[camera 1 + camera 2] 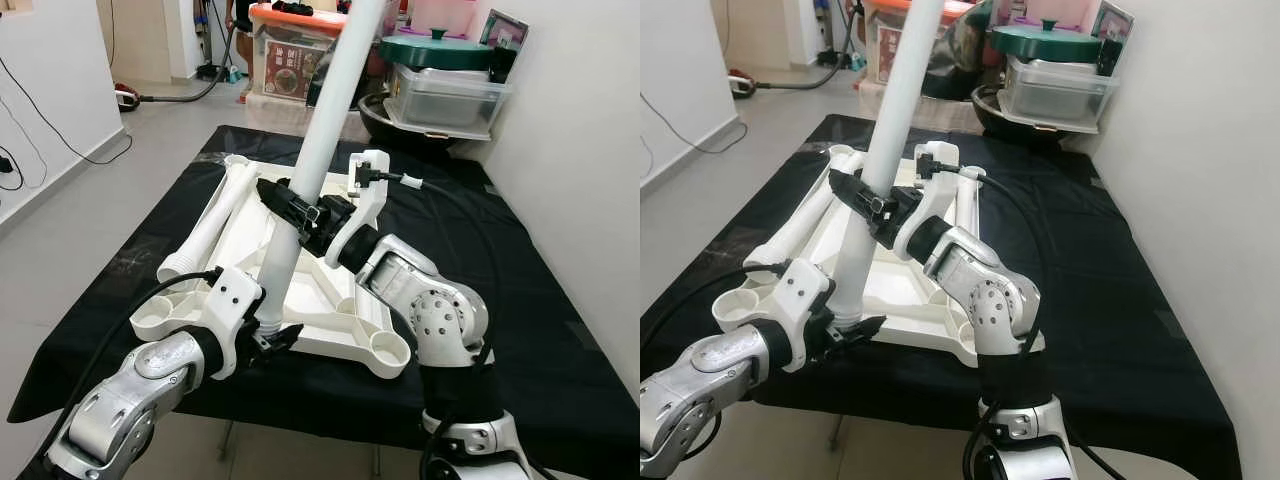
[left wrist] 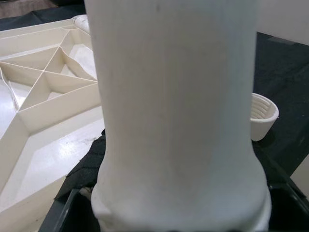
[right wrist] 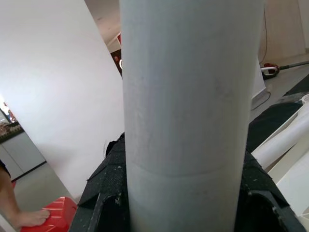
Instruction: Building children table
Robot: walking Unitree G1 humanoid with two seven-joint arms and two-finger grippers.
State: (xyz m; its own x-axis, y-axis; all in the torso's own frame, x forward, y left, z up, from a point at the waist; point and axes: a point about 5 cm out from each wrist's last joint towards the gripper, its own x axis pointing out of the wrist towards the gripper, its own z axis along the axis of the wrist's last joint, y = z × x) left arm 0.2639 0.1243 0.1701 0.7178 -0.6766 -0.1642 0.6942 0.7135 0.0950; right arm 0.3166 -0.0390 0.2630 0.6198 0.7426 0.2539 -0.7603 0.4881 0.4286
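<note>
Left eye view looks down on a black cloth [image 1: 520, 300] spread over a low surface on a pale tiled floor. On the cloth lies a white plastic table top [image 1: 330, 300], turned underside up so its ribbed triangular cells and round corner sockets face the camera.

A long white table leg [image 1: 318, 165] rises from the near edge of the table top and tilts away and to the right, running out of the top of the picture. Its lower end sits just at the near rim of the table top, between two corner sockets.

The left gripper [image 1: 265, 340] is clamped on the bottom of this leg, its black fingers closed around the flared, threaded end. The left wrist view shows the leg close up, with the ribbed table top behind it and a threaded socket [image 2: 263, 116] to one side.

The right gripper [image 1: 295, 210] grips the same leg about midway up, its fingers [image 1: 275, 195] wrapped tight against the tube, the silver arm bent at the elbow to the right.

Two more white legs [image 1: 215, 215] lie along the left and right sides of the table top.

Behind the cloth stand stacked plastic storage boxes [image 1: 445, 95], one topped by a green lid [image 1: 435, 50], beside a white wall.
</note>
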